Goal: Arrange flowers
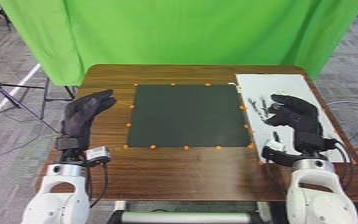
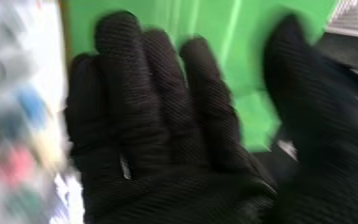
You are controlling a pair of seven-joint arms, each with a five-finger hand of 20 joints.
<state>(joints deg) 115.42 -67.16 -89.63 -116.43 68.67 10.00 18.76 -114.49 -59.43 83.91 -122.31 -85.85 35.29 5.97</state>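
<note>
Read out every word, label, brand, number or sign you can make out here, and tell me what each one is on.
No text can be read in either view.
White box near the left hand: too small to tell whether it bears print.
White sheet: nothing legible.
Dark mat: nothing legible.
Coloured shapes in the right wrist view: too blurred to read.
</note>
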